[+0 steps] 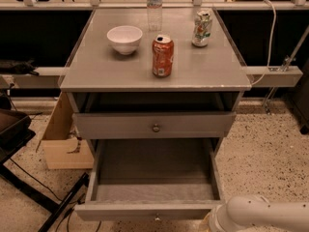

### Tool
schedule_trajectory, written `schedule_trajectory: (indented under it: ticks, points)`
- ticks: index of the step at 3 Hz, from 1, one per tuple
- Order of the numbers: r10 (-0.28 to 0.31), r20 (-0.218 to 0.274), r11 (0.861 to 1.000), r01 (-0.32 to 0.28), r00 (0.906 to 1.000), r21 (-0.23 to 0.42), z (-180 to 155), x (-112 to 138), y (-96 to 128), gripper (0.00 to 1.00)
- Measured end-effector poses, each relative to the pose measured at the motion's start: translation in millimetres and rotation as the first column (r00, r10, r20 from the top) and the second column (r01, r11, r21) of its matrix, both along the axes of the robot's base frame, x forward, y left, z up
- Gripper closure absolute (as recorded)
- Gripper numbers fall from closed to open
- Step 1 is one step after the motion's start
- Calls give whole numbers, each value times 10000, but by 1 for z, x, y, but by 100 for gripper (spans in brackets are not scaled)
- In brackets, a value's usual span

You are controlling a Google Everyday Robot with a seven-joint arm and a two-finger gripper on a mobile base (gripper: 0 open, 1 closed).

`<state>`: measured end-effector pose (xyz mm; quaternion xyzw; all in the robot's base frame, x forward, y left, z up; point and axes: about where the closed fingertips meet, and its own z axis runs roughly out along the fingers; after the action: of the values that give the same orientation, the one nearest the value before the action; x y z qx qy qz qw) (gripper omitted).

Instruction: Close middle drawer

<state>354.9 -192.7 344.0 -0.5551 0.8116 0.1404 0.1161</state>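
Gripper (216,222) at lower right of frame, just beside the right end of the middle drawer (125,210) front; open or closed: cannot tell. Drawer stands far out, lower centre. Push squarely near the front's centre to avoid racking.

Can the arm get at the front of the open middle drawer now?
Probably yes: the arm lies beside the right end of the front of the middle drawer, with nothing between them. The gripper is in view, at the lower right.
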Motion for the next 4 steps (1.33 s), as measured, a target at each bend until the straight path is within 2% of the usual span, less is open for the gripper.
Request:
schedule_trajectory:
  ticks: [1,2,4]
  points:
    - [-42,191,9996,37,9998,279,-23,8,7,100]
    - [-76,354,9987,58,9993,504,-31,18,12,100]
    - [-81,446,9982,55,9990,593,-31,24,14,100]
